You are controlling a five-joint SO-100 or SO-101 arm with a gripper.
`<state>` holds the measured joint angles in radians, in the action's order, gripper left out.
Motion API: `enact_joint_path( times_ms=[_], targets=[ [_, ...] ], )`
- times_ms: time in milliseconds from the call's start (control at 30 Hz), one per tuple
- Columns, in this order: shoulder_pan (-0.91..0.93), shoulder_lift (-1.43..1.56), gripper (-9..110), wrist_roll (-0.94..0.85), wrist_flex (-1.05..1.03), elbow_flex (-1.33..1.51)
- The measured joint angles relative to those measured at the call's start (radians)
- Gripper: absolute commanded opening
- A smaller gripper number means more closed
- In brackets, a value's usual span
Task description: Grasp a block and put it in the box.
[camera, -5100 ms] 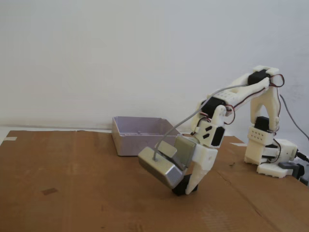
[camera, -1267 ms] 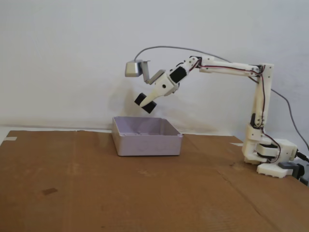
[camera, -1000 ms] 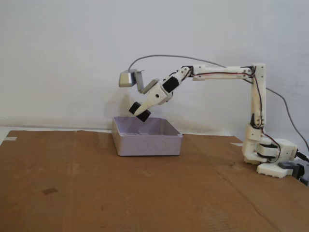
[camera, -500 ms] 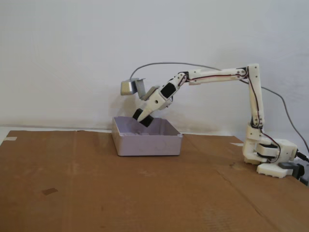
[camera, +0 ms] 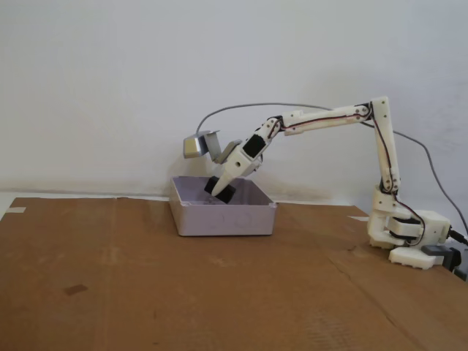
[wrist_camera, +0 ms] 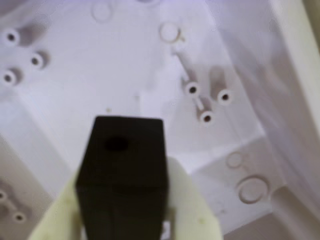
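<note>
My gripper point(camera: 221, 187) is shut on a black block point(camera: 220, 190) with a round hole in its top face. In the fixed view it holds the block tilted just above the inside of the light purple box point(camera: 223, 219), below the level of the far rim. In the wrist view the black block point(wrist_camera: 122, 175) fills the lower middle, clamped between my two pale fingers point(wrist_camera: 192, 205), and the box's floor point(wrist_camera: 120, 70) lies beneath it. The block hangs clear of the floor.
The box floor has several raised screw posts point(wrist_camera: 192, 90) and moulded rings point(wrist_camera: 251, 190). The box wall point(wrist_camera: 295, 75) rises at the right. The box stands on a brown cardboard sheet point(camera: 146, 285). My arm's base point(camera: 409, 238) is at the right.
</note>
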<state>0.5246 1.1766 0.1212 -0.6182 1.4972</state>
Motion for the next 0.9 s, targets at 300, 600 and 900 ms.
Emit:
enact_joint_path(
  times_ms=[300, 600, 900],
  targets=[
    [0.0, -0.002, 0, 0.0, 0.0, 0.002],
    [0.0, -0.003, 0, 0.0, 0.0, 0.002],
    [0.0, -0.04, 0, 0.0, 0.003, 0.002]
  ],
)
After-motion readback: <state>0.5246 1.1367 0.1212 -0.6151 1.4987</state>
